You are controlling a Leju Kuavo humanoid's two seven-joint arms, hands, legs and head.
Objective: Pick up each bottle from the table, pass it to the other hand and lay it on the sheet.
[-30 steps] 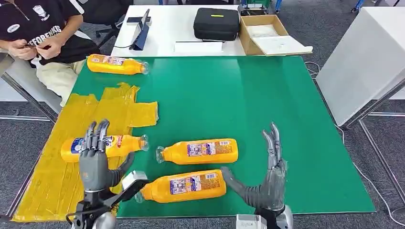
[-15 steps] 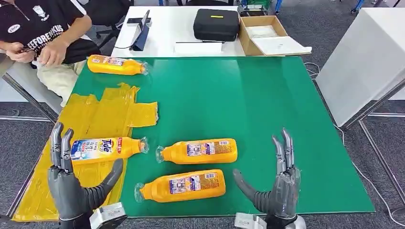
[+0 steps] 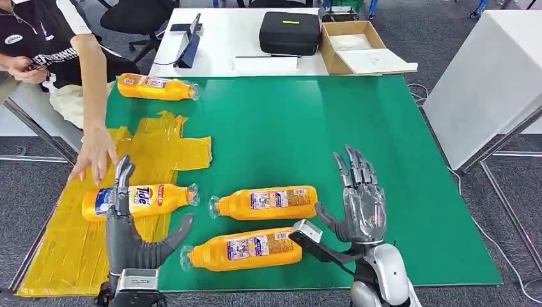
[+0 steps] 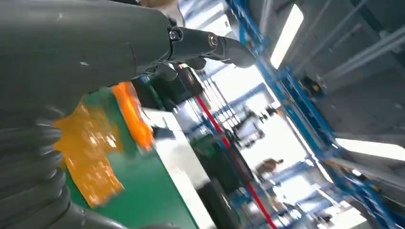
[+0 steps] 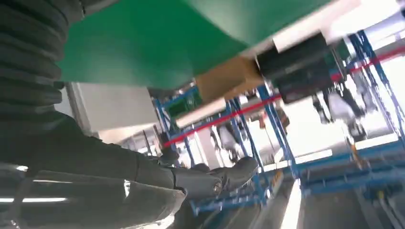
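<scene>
- A person's hand (image 3: 94,152) reaches over the yellow sheet (image 3: 137,150), near a bottle (image 3: 137,198).
- Left hand (image 3: 131,233) and right hand (image 3: 358,201) are both held up, fingers spread, holding nothing.

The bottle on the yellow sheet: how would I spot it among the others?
Find the green table, then the crinkled yellow sheet along its left side. One orange bottle lies there, just beyond the left hand. It alone shows a blue label end; the rest lie on bare green.
</scene>
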